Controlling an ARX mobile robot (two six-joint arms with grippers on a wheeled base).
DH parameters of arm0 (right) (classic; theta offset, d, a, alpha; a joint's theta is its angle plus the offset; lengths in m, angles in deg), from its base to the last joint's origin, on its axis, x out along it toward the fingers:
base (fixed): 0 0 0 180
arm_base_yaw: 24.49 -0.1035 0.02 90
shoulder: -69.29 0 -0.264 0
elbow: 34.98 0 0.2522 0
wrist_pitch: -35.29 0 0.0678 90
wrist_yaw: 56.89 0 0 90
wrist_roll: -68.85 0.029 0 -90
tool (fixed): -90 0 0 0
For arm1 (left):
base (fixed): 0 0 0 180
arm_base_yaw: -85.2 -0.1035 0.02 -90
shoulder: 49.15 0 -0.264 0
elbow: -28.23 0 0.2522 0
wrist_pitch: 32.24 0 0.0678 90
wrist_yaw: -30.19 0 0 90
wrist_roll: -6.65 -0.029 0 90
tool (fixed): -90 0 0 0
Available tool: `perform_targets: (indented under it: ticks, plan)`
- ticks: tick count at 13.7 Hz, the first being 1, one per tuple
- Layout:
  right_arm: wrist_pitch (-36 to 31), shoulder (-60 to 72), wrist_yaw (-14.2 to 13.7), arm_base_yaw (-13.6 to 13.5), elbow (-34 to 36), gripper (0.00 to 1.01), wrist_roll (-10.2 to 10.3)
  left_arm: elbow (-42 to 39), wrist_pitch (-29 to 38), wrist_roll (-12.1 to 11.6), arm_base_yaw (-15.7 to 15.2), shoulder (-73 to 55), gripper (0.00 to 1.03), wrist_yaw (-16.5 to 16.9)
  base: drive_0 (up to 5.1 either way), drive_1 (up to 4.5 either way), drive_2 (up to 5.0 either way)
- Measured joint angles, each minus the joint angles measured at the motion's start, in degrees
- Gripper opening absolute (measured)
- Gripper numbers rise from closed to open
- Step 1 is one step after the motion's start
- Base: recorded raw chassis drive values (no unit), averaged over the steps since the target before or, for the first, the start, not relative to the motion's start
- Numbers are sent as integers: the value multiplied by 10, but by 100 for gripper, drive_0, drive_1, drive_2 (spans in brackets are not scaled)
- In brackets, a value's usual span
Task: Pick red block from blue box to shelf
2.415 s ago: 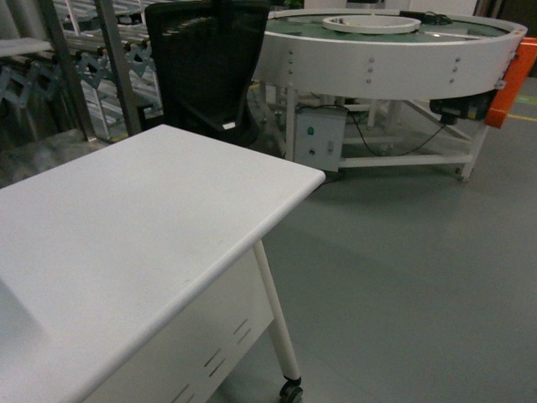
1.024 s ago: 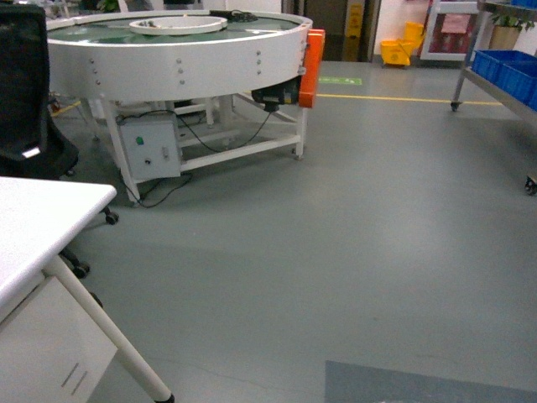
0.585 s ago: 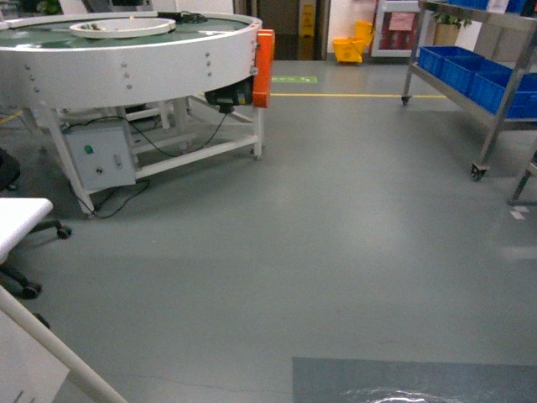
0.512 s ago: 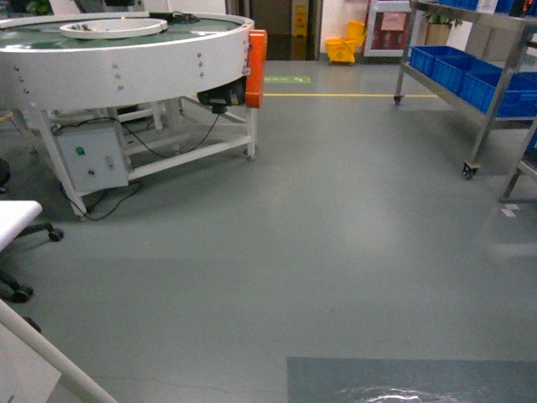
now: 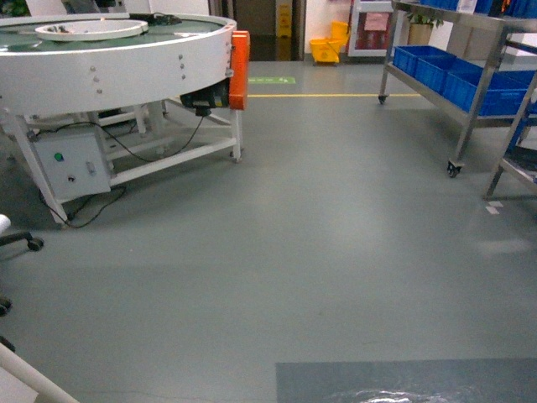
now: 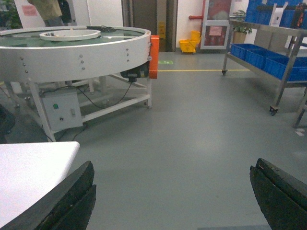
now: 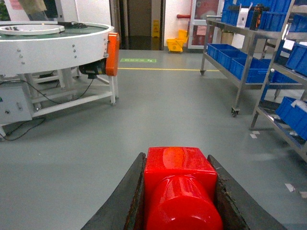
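From the head, grey floor (image 5: 336, 235) lies ahead, a round white conveyor (image 5: 109, 59) at left and the shelf (image 5: 470, 75) at right.

The left wrist shows the left gripper (image 6: 172, 196) with fingers wide apart, holding nothing.

The right wrist shows the right gripper (image 7: 178, 201) clamped on the red block (image 7: 178, 184).

Industrial workshop or logistics lab: grey sealed floor (image 5: 336, 252), round white conveyor table (image 5: 109, 59), steel shelf (image 5: 470, 67) with dark blue crates (image 5: 436, 65), yellow floor line (image 5: 336, 95).
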Motion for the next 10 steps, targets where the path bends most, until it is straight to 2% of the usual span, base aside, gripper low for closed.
perform_targets:
  ticks: [4,9,10]
  plan:
    - [0,0,0,0,0,28,0,0,0,0,0,0,98,0,-7,396,-411]
    - [0,0,1,0,0,28,0,0,0,0,0,0,98,0,259,237,-501]
    - [2,0,1,0,0,28,0,0,0,0,0,0,98,0,2,379,-375]
